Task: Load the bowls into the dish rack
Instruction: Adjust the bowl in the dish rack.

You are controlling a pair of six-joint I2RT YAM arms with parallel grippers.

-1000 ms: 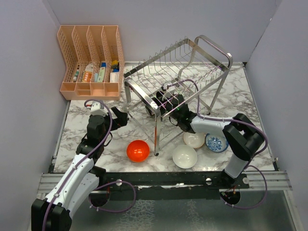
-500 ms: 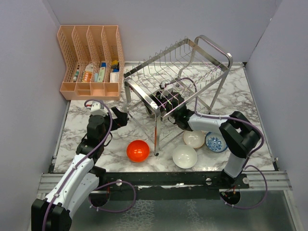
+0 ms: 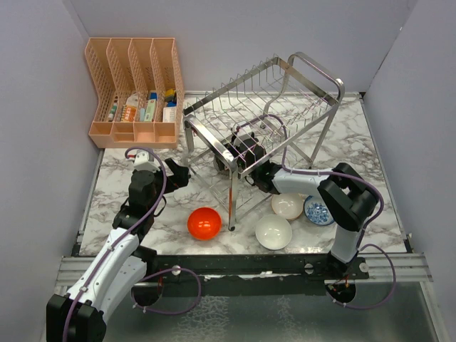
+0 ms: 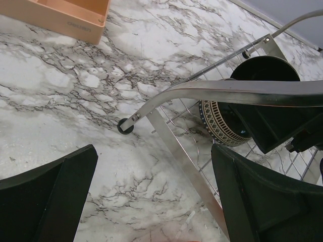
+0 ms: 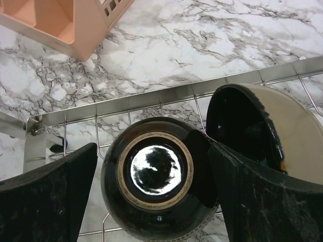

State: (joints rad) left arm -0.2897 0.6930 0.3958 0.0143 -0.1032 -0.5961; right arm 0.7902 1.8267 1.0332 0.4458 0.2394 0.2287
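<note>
Two dark bowls (image 5: 156, 174) lie on the rack (image 3: 212, 140)'s lower tier, the right gripper (image 5: 152, 148) spread wide over them. The red bowl (image 3: 204, 223), white bowl (image 3: 273, 231), cream bowl (image 3: 288, 206) and blue-patterned bowl (image 3: 320, 211) wait on the table (image 3: 356, 142); the left gripper (image 4: 154, 151), fingers apart and empty, hovers beside the rack.

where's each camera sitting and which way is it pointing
top external: above and behind the bases, looking down on table and dish rack; left arm, right arm show.
left wrist: on the left arm, looking down beside the rack; open left tool, fingers in the lower corners.
right wrist: under the rack's upper tier, looking down on a dark bowl; open right tool frames it.
shared: both wrist views show that bowl and the peach organiser.
</note>
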